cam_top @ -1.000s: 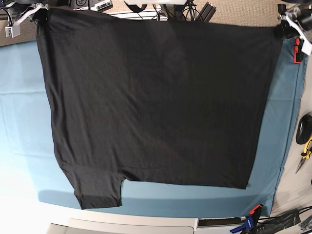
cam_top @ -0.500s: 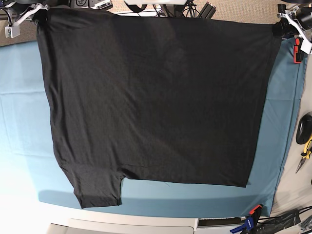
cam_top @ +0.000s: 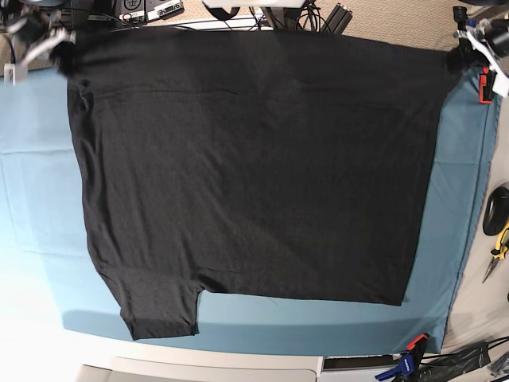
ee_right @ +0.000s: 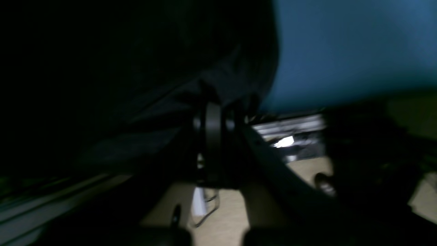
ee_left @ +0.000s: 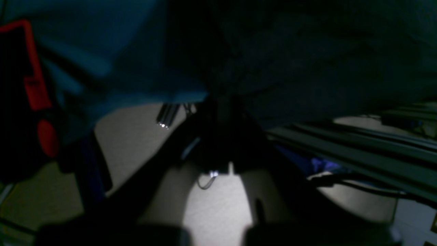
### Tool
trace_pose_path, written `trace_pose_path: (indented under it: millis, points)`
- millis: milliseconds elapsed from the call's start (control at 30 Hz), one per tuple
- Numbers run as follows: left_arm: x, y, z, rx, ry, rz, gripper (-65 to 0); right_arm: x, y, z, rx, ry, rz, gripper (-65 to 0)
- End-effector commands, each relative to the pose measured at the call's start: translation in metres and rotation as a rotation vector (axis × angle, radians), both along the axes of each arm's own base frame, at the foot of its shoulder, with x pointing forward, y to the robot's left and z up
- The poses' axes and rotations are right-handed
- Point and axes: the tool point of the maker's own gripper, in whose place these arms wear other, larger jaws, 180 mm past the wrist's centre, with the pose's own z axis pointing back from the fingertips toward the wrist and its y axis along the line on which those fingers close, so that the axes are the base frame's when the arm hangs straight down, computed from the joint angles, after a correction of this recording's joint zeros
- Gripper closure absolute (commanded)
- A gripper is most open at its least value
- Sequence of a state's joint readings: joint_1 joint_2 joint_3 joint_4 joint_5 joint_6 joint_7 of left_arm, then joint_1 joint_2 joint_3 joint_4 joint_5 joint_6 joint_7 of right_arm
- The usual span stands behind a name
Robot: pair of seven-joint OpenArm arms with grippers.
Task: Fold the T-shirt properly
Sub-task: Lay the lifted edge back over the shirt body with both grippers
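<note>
Lower now, the right pincer [cam_top: 60, 49] and left pincer [cam_top: 460, 56] stay clamped on T-shirt [cam_top: 254, 167] corners; pliers [cam_top: 499, 248] lie beside the tabletop [cam_top: 32, 199] cloth.

I see the T-shirt [cam_top: 254, 167] spread over the tabletop [cam_top: 32, 199], with my end effectors pinching its two far corners.
</note>
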State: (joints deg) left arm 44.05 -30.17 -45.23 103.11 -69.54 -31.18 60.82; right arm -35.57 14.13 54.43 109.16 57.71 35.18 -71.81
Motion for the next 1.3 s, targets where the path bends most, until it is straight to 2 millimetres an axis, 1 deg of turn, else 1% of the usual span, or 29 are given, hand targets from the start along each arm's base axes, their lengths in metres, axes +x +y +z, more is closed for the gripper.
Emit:
trace_pose_path:
  millis: [0, 167, 300, 367, 433, 533, 700, 767, 833, 933, 1000, 1067, 1167, 1267]
  points:
    - [0.008, 0.002, 0.009, 0.010, -0.036, -0.014, 0.0, 0.013, 0.000, 0.009, -0.017, -0.053, 0.012, 0.0]
    - [0.024, -0.001, 0.005, 0.034, -0.065, -0.021, 0.0, 0.051, 0.025, -0.002, -0.012, -0.107, 0.061, 0.0]
    - [0.041, -0.013, 0.002, 0.038, -0.096, -0.059, 0.0, 0.083, 0.050, -0.013, -0.030, -0.133, 0.099, 0.0]
    - [0.052, -0.018, 0.002, 0.047, -0.122, -0.076, 0.0, 0.099, 0.058, -0.015, -0.061, -0.148, 0.110, 0.0]
    - [0.062, -0.021, 0.001, 0.059, -0.137, -0.084, 0.0, 0.113, 0.062, -0.015, -0.101, -0.159, 0.115, 0.0]
    - [0.076, -0.023, -0.001, 0.089, -0.152, -0.088, 0.0, 0.130, 0.061, -0.011, -0.160, -0.177, 0.115, 0.0]
    - [0.095, -0.034, 0.000, 0.110, -0.194, -0.124, 0.0, 0.147, 0.042, 0.002, -0.252, -0.218, 0.047, 0.0]
    - [0.102, -0.038, 0.000, 0.126, -0.207, -0.145, 0.0, 0.154, 0.039, 0.002, -0.245, -0.238, 0.030, 0.0]
    - [0.109, -0.041, -0.002, 0.143, -0.211, -0.143, 0.0, 0.162, 0.037, -0.005, -0.214, -0.237, 0.014, 0.0]
    - [0.119, -0.041, -0.005, 0.193, -0.221, -0.147, 0.0, 0.176, 0.033, -0.026, -0.145, -0.207, -0.019, 0.0]
    - [0.124, -0.041, -0.003, 0.207, -0.235, -0.152, 0.0, 0.186, 0.033, -0.038, -0.094, -0.190, -0.039, 0.0]
    - [0.128, -0.038, -0.002, 0.228, -0.242, -0.152, 0.0, 0.197, 0.034, -0.047, -0.049, -0.184, -0.055, 0.0]
    - [0.132, -0.027, 0.000, 0.272, -0.248, -0.120, 0.0, 0.212, 0.035, -0.051, -0.006, -0.186, -0.069, 0.0]
    - [0.141, -0.015, 0.005, 0.333, -0.273, -0.095, 0.0, 0.226, 0.038, -0.045, 0.021, -0.213, -0.072, 0.0]
